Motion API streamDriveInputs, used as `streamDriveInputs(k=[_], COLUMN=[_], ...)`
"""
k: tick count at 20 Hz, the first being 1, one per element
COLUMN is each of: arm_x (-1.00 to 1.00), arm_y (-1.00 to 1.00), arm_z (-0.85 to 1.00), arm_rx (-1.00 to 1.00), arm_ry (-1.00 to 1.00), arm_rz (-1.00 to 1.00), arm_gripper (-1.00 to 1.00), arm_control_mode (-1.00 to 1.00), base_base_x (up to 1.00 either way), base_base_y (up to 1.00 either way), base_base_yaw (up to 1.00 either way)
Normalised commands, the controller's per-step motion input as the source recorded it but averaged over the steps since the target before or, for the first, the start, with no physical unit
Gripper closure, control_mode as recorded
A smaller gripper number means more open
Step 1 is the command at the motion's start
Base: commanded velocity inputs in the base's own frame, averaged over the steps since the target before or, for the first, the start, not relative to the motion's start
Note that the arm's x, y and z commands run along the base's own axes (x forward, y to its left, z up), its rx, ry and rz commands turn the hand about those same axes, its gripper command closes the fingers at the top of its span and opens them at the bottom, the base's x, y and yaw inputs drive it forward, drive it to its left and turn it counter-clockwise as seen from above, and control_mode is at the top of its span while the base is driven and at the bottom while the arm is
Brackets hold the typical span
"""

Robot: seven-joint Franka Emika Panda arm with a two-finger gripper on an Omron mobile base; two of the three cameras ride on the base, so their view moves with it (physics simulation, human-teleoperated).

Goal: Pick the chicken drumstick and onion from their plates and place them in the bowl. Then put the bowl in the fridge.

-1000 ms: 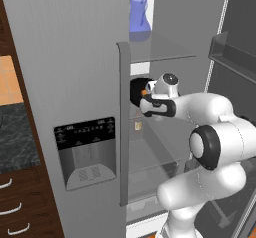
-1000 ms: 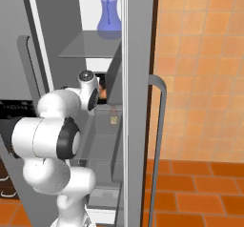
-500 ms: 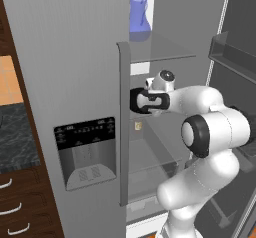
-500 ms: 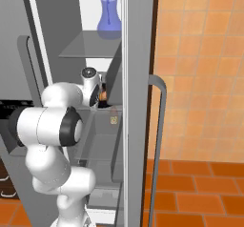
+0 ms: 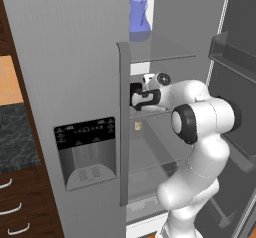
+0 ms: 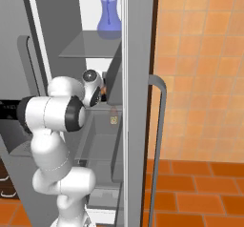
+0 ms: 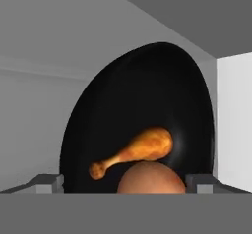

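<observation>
The claw (image 7: 123, 181) is spread wide, letting go of the black bowl (image 7: 142, 80) right in front of it on the fridge (image 5: 75, 57) shelf, with the drumstick (image 7: 135, 152) and onion (image 7: 150, 178) inside.

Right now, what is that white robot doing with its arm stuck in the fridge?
The robot arm has reached into the open fridge at the middle shelf. Its tool is open, fingers spread on either side of the black bowl in the hand view, not gripping it. The bowl holds the chicken drumstick and the onion. A blue vase stands on the shelf above.
</observation>
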Motion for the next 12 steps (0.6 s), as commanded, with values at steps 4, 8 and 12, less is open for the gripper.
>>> streamDriveInputs(k=[4, 8, 12], arm_x=[-0.12, -0.66, -0.72], arm_y=[0.00, 0.00, 0.00], arm_z=[0.10, 0.39, 0.72], arm_rx=[0.00, 0.00, 0.01], arm_ry=[-0.10, -0.09, -0.04], arm_rz=[0.00, 0.00, 0.00], arm_gripper=[-1.00, -1.00, -1.00], arm_control_mode=[-1.00, -1.00, -1.00], base_base_x=[0.00, 0.00, 0.00], base_base_y=[0.00, 0.00, 0.00], base_base_yaw=[0.00, 0.00, 0.00])
